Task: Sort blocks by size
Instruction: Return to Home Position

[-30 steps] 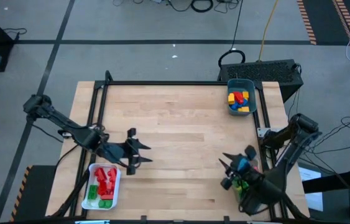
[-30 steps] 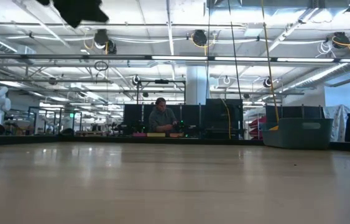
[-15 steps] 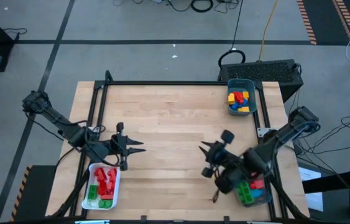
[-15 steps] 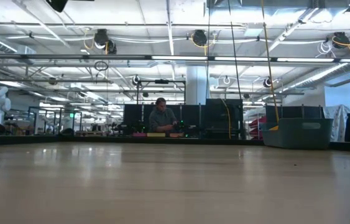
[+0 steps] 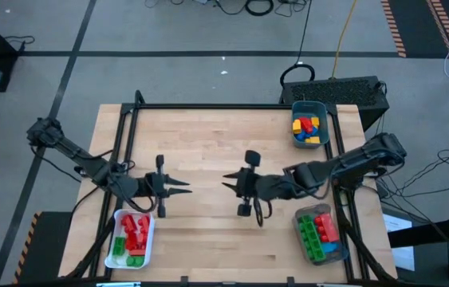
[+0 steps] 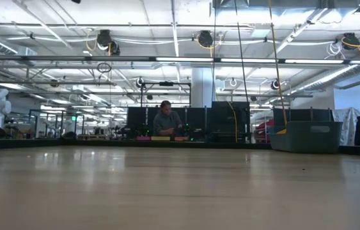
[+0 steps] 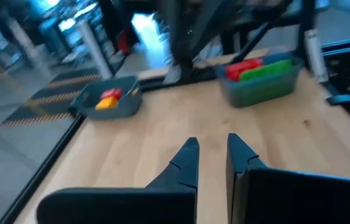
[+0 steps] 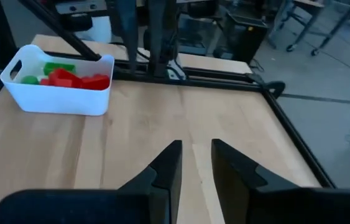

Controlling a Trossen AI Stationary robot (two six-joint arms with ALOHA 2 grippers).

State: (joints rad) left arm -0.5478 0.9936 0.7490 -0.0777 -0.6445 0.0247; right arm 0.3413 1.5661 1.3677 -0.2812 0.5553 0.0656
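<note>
The blocks lie sorted in three bins, and none shows loose on the table. A white bin [image 5: 132, 237] at the near left holds red and green blocks; it also shows in the right wrist view [image 8: 56, 84]. A teal bin [image 5: 309, 127] at the far right holds blue, yellow and red blocks. A clear bin [image 5: 320, 233] at the near right holds green, red and blue blocks. My left gripper [image 5: 184, 189] is open and empty left of the table's middle, pointing right. My right gripper [image 5: 227, 180] is open and empty at the middle, pointing left at it.
Black frame rails [image 5: 208, 106] run along the table's far, left and right edges. Bare wood [image 5: 208, 143] lies between the grippers and the far rail. In the low view, people [image 6: 165, 121] show in the room beyond the table.
My right gripper has swung from over the near-right bin toward the table's left and far side, to the middle, and now points left. My left gripper has drawn away from the white bin toward the far edge and now points right.
</note>
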